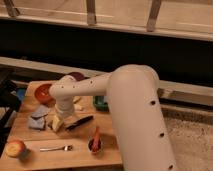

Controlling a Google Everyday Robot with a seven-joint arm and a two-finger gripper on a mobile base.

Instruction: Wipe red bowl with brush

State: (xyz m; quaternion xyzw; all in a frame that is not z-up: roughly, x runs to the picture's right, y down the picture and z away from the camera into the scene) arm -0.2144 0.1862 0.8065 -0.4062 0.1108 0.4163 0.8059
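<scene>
The red bowl point(42, 92) sits at the back left of the wooden table point(80, 157). The brush point(80, 122), with a black handle, lies on the table to the right of the bowl and nearer the front. My white arm reaches in from the right and bends down over the table. The gripper point(58, 122) hangs low over the table, just left of the brush's handle end and in front of the bowl. It hides what lies right under it.
A blue cloth point(37, 122) lies left of the gripper. An apple point(15, 148) and a fork point(55, 148) lie near the front edge. A small dark cup point(95, 144) holds a red utensil. A green object point(100, 103) and a dark bowl point(76, 76) sit at the back.
</scene>
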